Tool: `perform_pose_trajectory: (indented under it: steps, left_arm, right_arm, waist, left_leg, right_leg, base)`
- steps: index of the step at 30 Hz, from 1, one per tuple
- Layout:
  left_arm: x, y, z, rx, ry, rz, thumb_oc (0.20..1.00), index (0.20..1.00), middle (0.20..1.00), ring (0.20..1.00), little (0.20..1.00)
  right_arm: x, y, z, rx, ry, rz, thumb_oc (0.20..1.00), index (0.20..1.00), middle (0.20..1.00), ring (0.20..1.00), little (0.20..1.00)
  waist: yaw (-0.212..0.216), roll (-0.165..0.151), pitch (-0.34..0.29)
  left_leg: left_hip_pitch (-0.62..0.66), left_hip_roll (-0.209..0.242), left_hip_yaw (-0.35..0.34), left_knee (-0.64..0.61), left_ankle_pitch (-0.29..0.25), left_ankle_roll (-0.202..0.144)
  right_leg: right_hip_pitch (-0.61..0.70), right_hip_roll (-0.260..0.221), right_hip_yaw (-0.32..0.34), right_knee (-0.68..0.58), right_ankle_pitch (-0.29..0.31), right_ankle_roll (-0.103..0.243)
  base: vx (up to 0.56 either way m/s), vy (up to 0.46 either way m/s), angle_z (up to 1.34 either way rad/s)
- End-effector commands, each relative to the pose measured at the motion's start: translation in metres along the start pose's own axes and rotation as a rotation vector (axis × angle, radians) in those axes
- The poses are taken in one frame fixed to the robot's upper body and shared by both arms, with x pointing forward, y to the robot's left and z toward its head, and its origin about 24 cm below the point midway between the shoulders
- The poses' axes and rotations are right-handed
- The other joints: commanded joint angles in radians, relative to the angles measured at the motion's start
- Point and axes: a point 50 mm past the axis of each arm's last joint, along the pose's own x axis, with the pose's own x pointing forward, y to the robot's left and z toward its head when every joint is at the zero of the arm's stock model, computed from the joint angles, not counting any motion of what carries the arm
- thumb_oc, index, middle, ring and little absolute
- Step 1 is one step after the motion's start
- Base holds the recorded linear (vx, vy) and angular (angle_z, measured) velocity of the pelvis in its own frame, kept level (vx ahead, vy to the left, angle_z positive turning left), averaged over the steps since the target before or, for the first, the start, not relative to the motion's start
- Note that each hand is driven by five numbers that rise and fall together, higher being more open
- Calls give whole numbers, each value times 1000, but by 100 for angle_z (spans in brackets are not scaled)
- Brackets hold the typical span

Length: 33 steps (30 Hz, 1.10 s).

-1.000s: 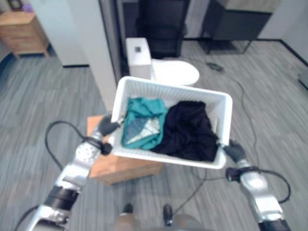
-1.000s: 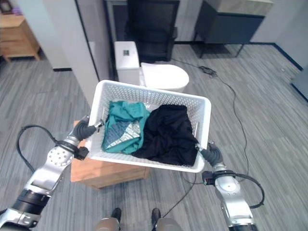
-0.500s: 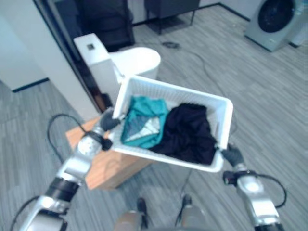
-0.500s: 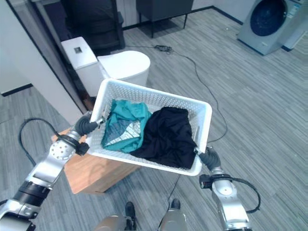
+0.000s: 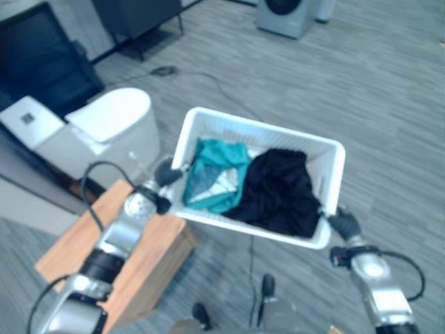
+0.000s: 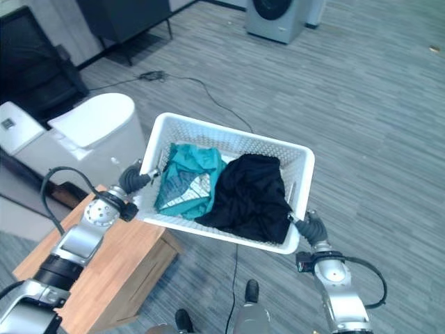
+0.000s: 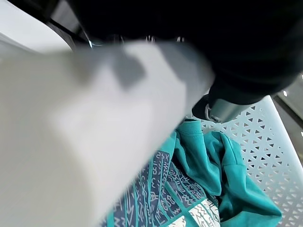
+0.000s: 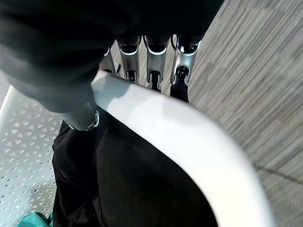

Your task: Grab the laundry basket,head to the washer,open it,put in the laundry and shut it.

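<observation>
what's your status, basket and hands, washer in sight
Left hand and right hand shut on white perforated plastic laundry basket, off the floor. Teal garment, black garment inside. Grey washer ahead, bare floor between.

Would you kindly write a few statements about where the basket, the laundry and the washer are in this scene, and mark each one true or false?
1. The white laundry basket is held off the floor by the left robot hand and the right robot hand. True.
2. The basket is empty. False: it holds a teal garment and a black garment.
3. The washer stands far across the floor. True.
4. The teal garment lies nearer the right robot hand. False: it lies toward the left one.
</observation>
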Motion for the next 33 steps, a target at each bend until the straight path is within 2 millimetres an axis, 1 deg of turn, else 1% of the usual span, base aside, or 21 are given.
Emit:
perform_pose_trajectory:
  steps: [1, 2, 3, 5, 6, 7, 10, 12, 13, 14, 15, 18, 21, 22, 24, 25, 26, 27, 28, 32, 33]
  left_arm:
    - [16, 55, 46, 78, -198, 190, 200, 200, 200, 200, 200]
    - [15, 57, 44, 73, -194, 196, 200, 200, 200, 200, 200]
    - [10, 60, 36, 65, -172, 208, 200, 200, 200, 200, 200]
    - [3, 69, 26, 57, -140, 237, 200, 200, 200, 200, 200]
    - [-3, 76, 17, 44, -114, 254, 200, 200, 200, 200, 200]
    - [-3, 76, 16, 38, -110, 257, 200, 200, 200, 200, 200]
    - [-4, 77, 14, 18, -103, 264, 200, 200, 200, 200, 200]
    - [-2, 75, 13, 20, -95, 254, 200, 200, 200, 200, 200]
    - [3, 75, 17, 27, -106, 253, 200, 200, 200, 200, 200]
    - [3, 74, 17, 27, -107, 252, 200, 200, 200, 200, 200]
    - [6, 74, 20, 31, -116, 252, 200, 200, 200, 200, 200]
    - [10, 76, 27, 43, -132, 246, 200, 200, 200, 200, 200]
    - [10, 76, 28, 49, -134, 233, 200, 200, 200, 200, 200]
    - [8, 77, 24, 59, -115, 234, 200, 200, 200, 200, 200]
    - [6, 78, 20, 66, -100, 234, 200, 200, 200, 200, 200]
    - [-2, 82, 8, 80, -58, 238, 200, 200, 200, 200, 200]
    - [-3, 82, 7, 81, -57, 239, 200, 200, 200, 200, 200]
    - [-4, 83, 6, 91, -50, 234, 200, 200, 200, 200, 200]
    - [-5, 83, 5, 97, -44, 245, 200, 200, 200, 200, 200]
    - [-4, 84, 6, 92, -43, 256, 200, 200, 200, 200, 200]
    - [-3, 84, 9, 84, -52, 266, 200, 200, 200, 200, 200]
  right_arm:
    - [-1, -22, 41, 40, -219, -87, 200, 200, 200, 200, 200]
    - [-3, -24, 40, 39, -218, -91, 200, 200, 200, 200, 200]
    - [-6, -25, 37, 38, -210, -87, 200, 200, 200, 200, 200]
    - [-4, -22, 36, 39, -209, -75, 200, 200, 200, 200, 200]
    - [-4, -26, 34, 23, -197, -87, 200, 200, 200, 200, 200]
    - [-4, -26, 35, 18, -195, -85, 200, 200, 200, 200, 200]
    - [-4, -33, 36, -5, -190, -95, 200, 200, 200, 200, 200]
    - [-4, -33, 33, -6, -179, -92, 200, 200, 200, 200, 200]
    - [-2, -31, 33, -8, -183, -88, 200, 200, 200, 200, 200]
    - [-2, -31, 33, -8, -183, -90, 200, 200, 200, 200, 200]
    - [-1, -31, 34, -8, -189, -95, 200, 200, 200, 200, 200]
    - [2, -25, 35, 21, -194, -85, 200, 200, 200, 200, 200]
    - [7, -14, 36, 42, -196, -50, 200, 200, 200, 200, 200]
    - [8, -6, 32, 66, -181, -19, 200, 200, 200, 200, 200]
    - [8, 0, 30, 71, -174, 4, 200, 200, 200, 200, 200]
    - [8, 7, 28, 76, -165, 45, 200, 200, 200, 200, 200]
    - [8, 8, 28, 76, -165, 47, 200, 200, 200, 200, 200]
    - [9, 10, 28, 72, -160, 59, 200, 200, 200, 200, 200]
    - [11, 14, 31, 53, -169, 79, 200, 200, 200, 200, 200]
    - [13, 19, 32, 53, -174, 96, 200, 200, 200, 200, 200]
    - [13, 20, 29, 59, -162, 96, 200, 200, 200, 200, 200]
  waist:
    - [47, -50, -51]
    - [42, -50, -52]
    - [37, -47, -53]
    - [48, -38, -58]
    - [72, -33, -45]
    - [75, -27, -39]
    - [111, -36, -20]
    - [133, -37, -17]
    - [158, -21, -16]
    - [158, -24, -16]
    - [177, -15, -12]
    - [221, 0, -20]
    - [252, -11, -33]
    - [257, -28, -63]
    - [265, -43, -79]
    - [278, -85, -97]
    - [281, -83, -102]
    - [276, -100, -94]
    - [252, -104, -76]
    - [227, -76, -64]
    - [201, -50, -43]
  left_leg:
    - [27, 25, -78, 120, -157, 41]
    - [25, 62, -88, 156, -164, 34]
    - [40, 126, -104, 204, -149, 33]
    - [4, 223, -129, 357, -30, 24]
    - [-48, 264, -196, 521, 43, 29]
    - [-82, 287, -210, 575, 88, 21]
    - [-243, 148, -232, 554, 28, 45]
    - [-295, 98, -201, 457, 11, 40]
    - [-333, 24, -194, 317, 46, 34]
    - [-326, 19, -192, 304, 53, 35]
    - [-349, -25, -204, 228, 98, 27]
    - [-403, -106, -227, 101, 147, 17]
    - [-440, -121, -204, 102, 156, 29]
    - [-392, -118, -190, 93, 152, 66]
    - [-384, -122, -184, 99, 146, 86]
    - [-363, -145, -176, 124, 99, 116]
    - [-368, -140, -172, 124, 102, 116]
    - [-350, -150, -163, 138, 72, 133]
    - [-318, -151, -155, 159, 25, 167]
    - [-281, -127, -166, 153, 14, 178]
    - [-220, -122, -203, 131, -1, 183]
  right_leg:
    - [-59, -115, -15, 65, -13, 107]
    - [-62, -93, -9, 99, -44, 94]
    - [-57, -44, 8, 156, -104, 53]
    - [-17, 45, 17, 150, -149, 2]
    - [34, 103, 45, 135, -196, -30]
    - [50, 122, 35, 123, -207, -47]
    - [97, 130, 31, 73, -201, -60]
    - [118, 131, 27, 68, -214, -49]
    - [140, 151, 23, 72, -230, -44]
    - [140, 147, 23, 73, -231, -43]
    - [161, 166, 24, 75, -243, -43]
    - [214, 214, 46, 67, -273, -52]
    - [271, 234, 85, 55, -308, -63]
    - [299, 239, 89, 70, -336, -64]
    - [307, 237, 97, 89, -345, -62]
    - [297, 215, 89, 185, -307, -10]
    - [289, 218, 93, 187, -304, -11]
    - [265, 202, 87, 288, -236, 44]
    - [179, 172, 110, 495, -95, 144]
    - [75, 167, 113, 641, -59, 154]
    - [-19, 140, 127, 661, -119, 111]
  base:
    - [182, -554, 0]
    - [225, -620, 35]
    - [321, -619, 43]
    - [399, -671, 23]
    - [375, -625, -36]
    - [347, -563, -71]
    - [122, -197, -23]
    - [240, -73, -48]
    - [225, -53, -66]
    - [265, -47, -36]
    - [231, -63, -31]
    - [338, -83, -59]
    - [475, -47, -43]
    - [468, -29, -53]
    - [502, 3, -54]
    - [490, 29, -48]
    - [457, 41, -19]
    - [344, 49, -42]
    - [339, 47, -20]
    - [255, 34, 21]
    - [336, 31, 22]
